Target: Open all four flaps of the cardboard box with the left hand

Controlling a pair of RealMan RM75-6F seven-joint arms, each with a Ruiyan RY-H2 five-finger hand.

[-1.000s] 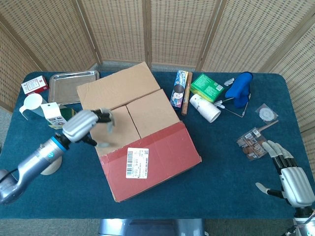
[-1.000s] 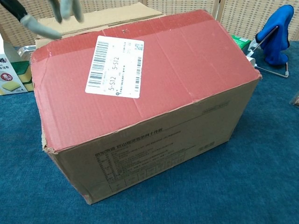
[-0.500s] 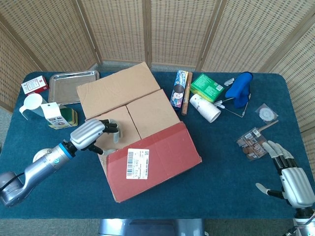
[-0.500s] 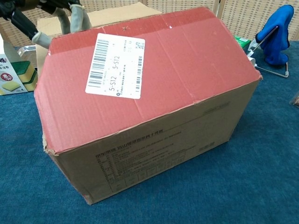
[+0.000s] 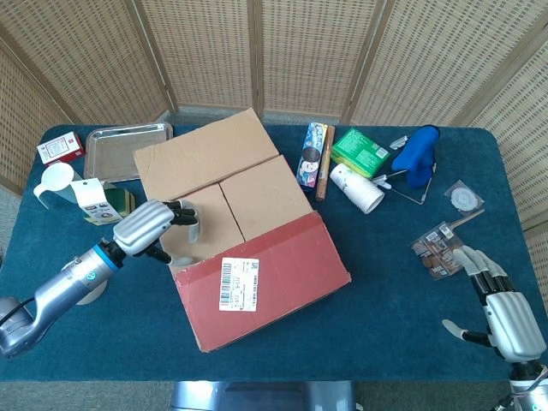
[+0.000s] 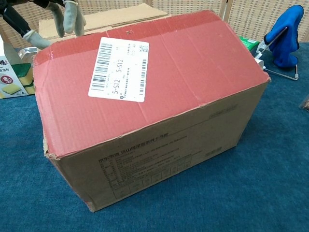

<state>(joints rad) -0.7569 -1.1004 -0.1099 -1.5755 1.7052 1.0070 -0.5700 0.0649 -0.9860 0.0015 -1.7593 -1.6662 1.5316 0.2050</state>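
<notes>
We take the brown cardboard box [image 5: 244,235] at the table's centre as our reference. Left of the box, beyond its far-left corner, we see a flat metal tray [image 5: 128,147] and a white measuring scoop [image 5: 54,181]. Our left hand [image 5: 152,227] hovers at the box's left edge, over the left inner flap [image 5: 205,224], fingers [image 6: 70,17] pointing sideways, apart and grasping nothing. The red front flap [image 6: 145,72] with its white barcode label [image 5: 238,282] lies folded inward over the box top; the far flap [image 5: 205,152] lies open. Right of the box stand a white paper cup [image 5: 355,187] and a blue mitt [image 5: 417,154]. Our right hand [image 5: 501,304] rests well right of the box, fingers spread, released.
</notes>
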